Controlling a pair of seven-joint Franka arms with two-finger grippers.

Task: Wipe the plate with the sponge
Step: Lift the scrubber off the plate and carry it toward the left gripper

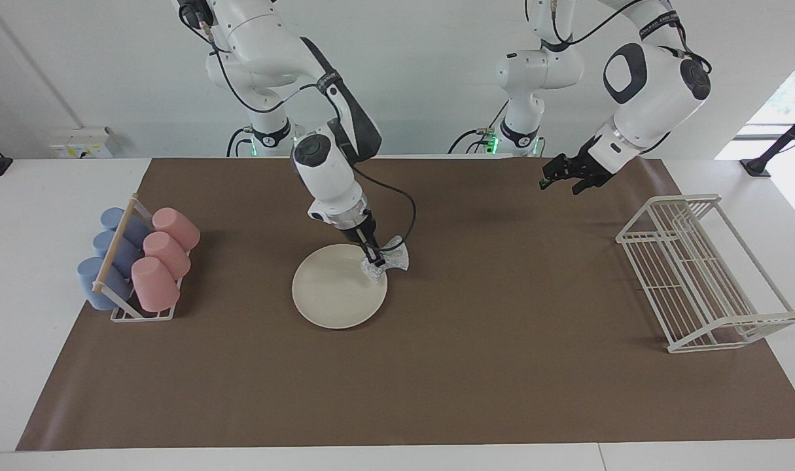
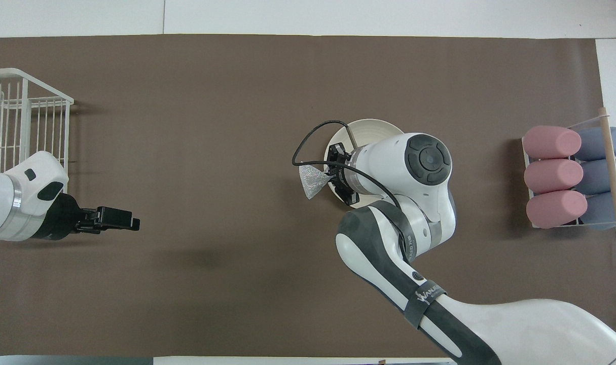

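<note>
Sponge [image 1: 389,260] clamped in the right pincer [image 1: 373,256], over the rim of the plate [image 1: 335,294] toward the left arm's end. Plate rests on a brown mat [image 1: 436,379] covering the white counter [image 1: 17,261]. Left pincer [image 1: 559,179], fingers apart, hangs over the mat near a white wire rack [image 1: 705,275]. Pale wall [image 1: 436,65] at the robots' end.

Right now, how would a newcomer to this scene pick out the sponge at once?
Start at the brown mat, then find the cream plate near its middle. At the plate's rim toward the left arm's end, the right gripper pinches the sponge in its fingers: the only small, silvery, crinkled thing here.
</note>
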